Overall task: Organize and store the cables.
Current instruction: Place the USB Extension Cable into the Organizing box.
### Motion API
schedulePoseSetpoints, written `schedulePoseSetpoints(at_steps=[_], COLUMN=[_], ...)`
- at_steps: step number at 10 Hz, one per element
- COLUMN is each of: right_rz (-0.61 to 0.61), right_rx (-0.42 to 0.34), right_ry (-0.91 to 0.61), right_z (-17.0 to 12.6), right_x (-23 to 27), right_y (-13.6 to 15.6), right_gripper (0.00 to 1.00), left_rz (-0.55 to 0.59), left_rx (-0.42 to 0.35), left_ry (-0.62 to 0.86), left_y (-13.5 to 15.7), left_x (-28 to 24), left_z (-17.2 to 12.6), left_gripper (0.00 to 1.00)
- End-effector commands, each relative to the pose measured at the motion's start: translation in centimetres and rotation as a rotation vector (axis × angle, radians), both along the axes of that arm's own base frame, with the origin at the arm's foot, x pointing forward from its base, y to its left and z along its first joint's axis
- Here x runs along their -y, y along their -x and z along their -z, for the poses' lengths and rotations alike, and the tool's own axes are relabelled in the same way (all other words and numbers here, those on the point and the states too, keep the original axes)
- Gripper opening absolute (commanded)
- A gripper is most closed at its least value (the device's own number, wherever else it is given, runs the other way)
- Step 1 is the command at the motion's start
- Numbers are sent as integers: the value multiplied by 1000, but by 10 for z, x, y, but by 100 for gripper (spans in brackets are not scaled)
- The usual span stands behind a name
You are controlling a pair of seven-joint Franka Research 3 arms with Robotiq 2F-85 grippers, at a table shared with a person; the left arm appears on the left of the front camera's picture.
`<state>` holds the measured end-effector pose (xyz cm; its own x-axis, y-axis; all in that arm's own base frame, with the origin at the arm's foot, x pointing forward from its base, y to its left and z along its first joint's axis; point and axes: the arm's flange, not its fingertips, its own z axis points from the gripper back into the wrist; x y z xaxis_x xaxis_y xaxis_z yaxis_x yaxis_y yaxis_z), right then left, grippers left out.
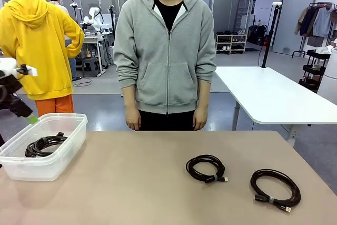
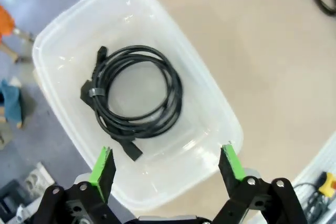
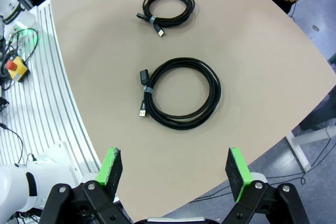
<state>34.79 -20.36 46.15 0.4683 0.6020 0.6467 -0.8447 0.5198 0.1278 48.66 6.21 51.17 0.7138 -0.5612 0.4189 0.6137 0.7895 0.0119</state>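
Observation:
Two coiled black cables lie on the beige table: one (image 1: 206,168) near the middle, and a larger one (image 1: 275,188) with a small grey tie at the right front. In the right wrist view the larger coil (image 3: 181,94) lies below my open right gripper (image 3: 176,170), with the smaller coil (image 3: 167,7) farther off. A third coiled cable (image 2: 134,94) rests inside the clear plastic bin (image 2: 58,40). My left gripper (image 2: 167,167) hangs open above the bin's near rim, nothing between its green pads. The left arm (image 1: 13,90) shows at the left edge of the front view, above the bin (image 1: 68,146).
A person in a grey hoodie (image 1: 165,51) stands at the far side of the table, hands hanging down. A white table (image 1: 274,96) stands behind on the right. The table's rounded edge (image 3: 84,129) runs close to the larger coil.

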Motion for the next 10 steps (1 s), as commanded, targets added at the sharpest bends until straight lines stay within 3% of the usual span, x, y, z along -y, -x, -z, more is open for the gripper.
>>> schedulePoseSetpoints(at_steps=[1, 2, 4, 7, 8, 10], right_rz=[-65, -147, -360, -697, -736, -867], right_rx=[4, -4, 13, 102, 107, 186], right_ry=[79, 156, 308, 484, 505, 515], right_z=[-12, -21, -28, -18, -9, 4], right_x=[-20, -41, -94, -180, -209, -264], right_y=[-6, -17, -38, -57, -64, -71], right_gripper=[100, 100, 100, 100, 100, 100], left_rz=[136, 197, 277, 310, 262, 301], left_rx=[22, -3, 35, 77, 96, 89], left_ry=[66, 113, 129, 133, 105, 140], left_y=[49, 73, 123, 176, 182, 171], left_x=[-17, -23, -31, -25, -27, -25], left_z=[-6, -11, -21, -21, -16, -24], left_gripper=[100, 100, 100, 100, 100, 100])
